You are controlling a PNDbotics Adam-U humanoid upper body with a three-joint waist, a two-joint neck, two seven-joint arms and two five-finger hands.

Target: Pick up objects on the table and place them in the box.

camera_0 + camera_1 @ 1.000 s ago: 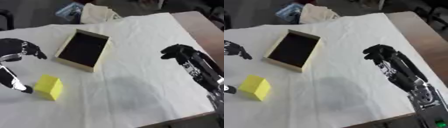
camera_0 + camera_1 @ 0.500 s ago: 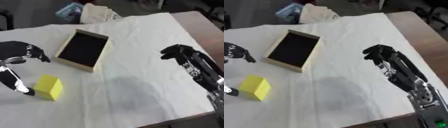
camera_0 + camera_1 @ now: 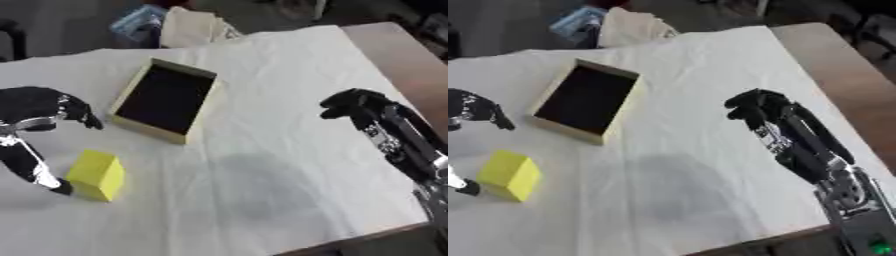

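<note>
Robot hand (image 3: 39, 107) above yellow block (image 3: 96, 175)

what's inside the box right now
Nothing shows inside the box: only its dark floor. The strip just under the near wall is hidden. The yellow block sits outside on the white cloth, beside the left hand.

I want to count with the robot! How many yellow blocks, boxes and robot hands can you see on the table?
Yellow block: 1
Box: 1, nothing visible inside
Robot hands: 2, the left robot hand by the block and the right robot hand over the white cloth
Total: 4
</note>
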